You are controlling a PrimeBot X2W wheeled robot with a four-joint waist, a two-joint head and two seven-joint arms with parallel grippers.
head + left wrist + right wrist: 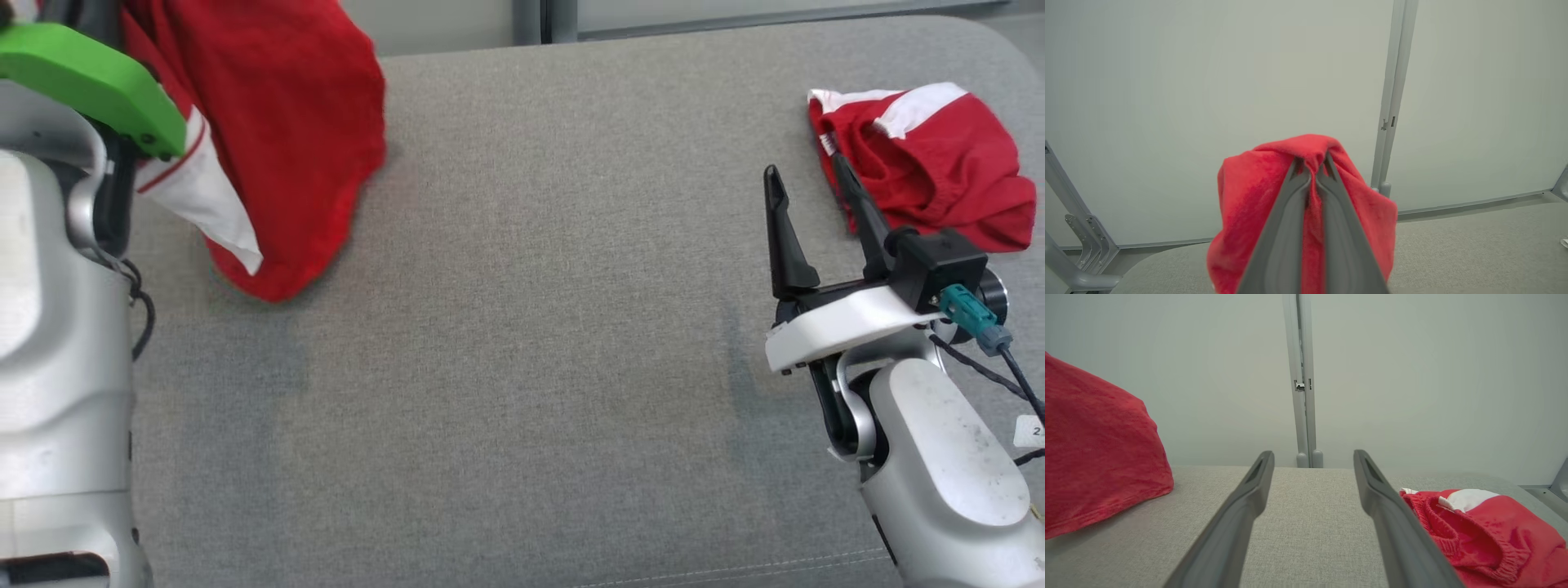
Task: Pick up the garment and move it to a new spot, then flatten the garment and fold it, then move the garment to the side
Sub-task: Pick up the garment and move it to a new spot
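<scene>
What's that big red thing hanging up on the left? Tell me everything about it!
It is a red garment of soft, fuzzy-looking cloth, with a white panel and a thin red stripe on it. The left tool is shut on a bunched fold at its top, so it hangs crumpled. Its lowest edge reaches the grey padded surface; whether it touches I cannot tell.

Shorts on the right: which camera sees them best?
The head view: the crumpled shorts show nearly whole from above. The right wrist view shows their near part, low and cut by the edge. The left wrist view faces the other garment.
</scene>
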